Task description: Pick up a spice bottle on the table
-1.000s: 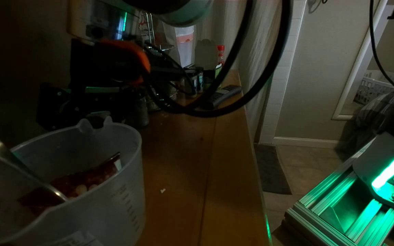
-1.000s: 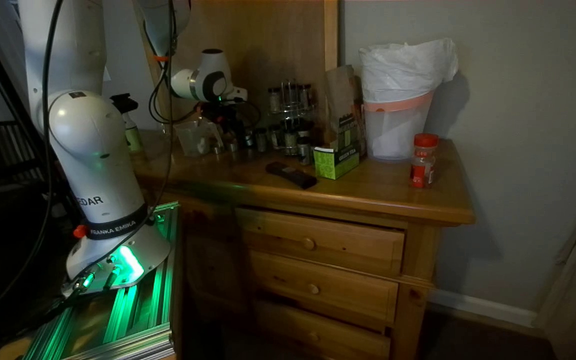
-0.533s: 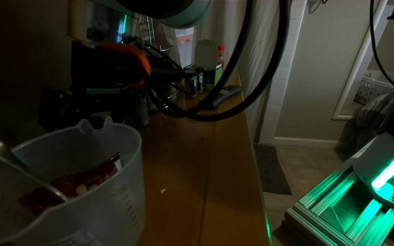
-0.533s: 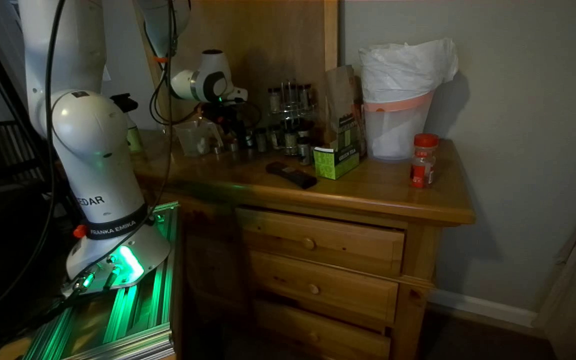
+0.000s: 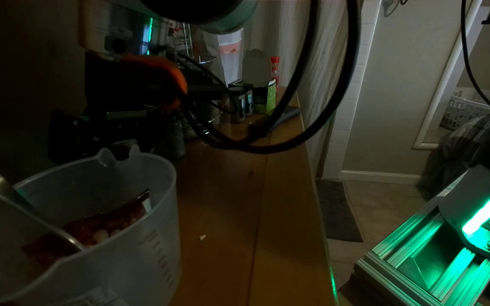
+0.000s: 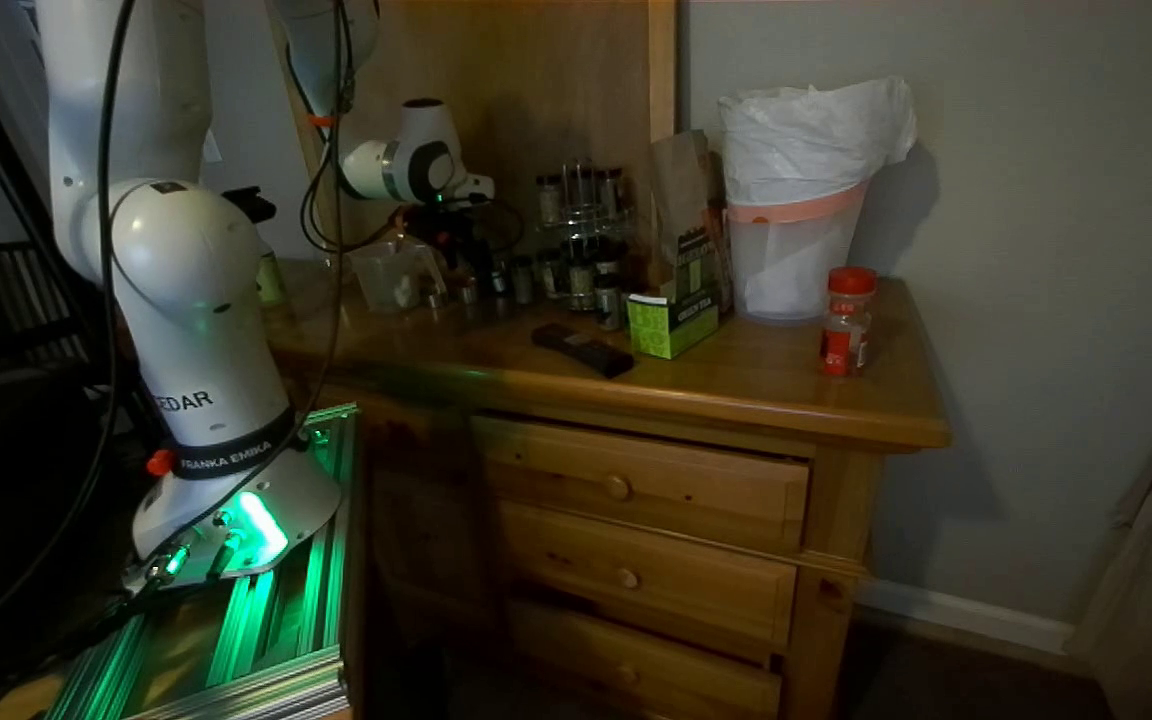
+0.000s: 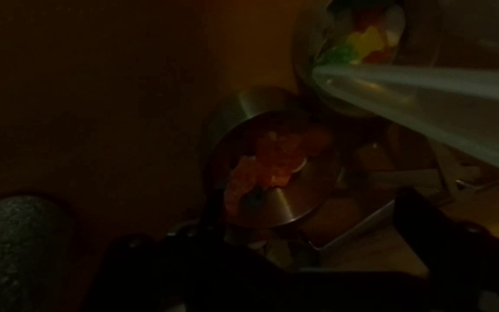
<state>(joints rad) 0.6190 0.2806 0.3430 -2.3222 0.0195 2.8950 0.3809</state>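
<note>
In an exterior view: clear tub (image 6: 376, 278) at left on bench (image 6: 756, 368); tool (image 7: 311, 203) next, jaws spread wide, nothing gripped; spice bottles (image 6: 608, 303) stand just right of it and on rack (image 6: 583, 219); green tea box (image 6: 658, 328) further right.

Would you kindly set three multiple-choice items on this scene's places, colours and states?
1. Where is the long black remote control?
A. floor
B. drawer
C. glossy brown wooden table

2. What colour is the cap of the red-labelled clear bottle?
A. red
B. blue
C. white

3. How does the black gripper stand?
A. shut, empty
B. open
C. gripping the bottle

1: C, both exterior views show it there.
2: A, both exterior views show red.
3: B, the wrist view shows fingers apart.
</note>
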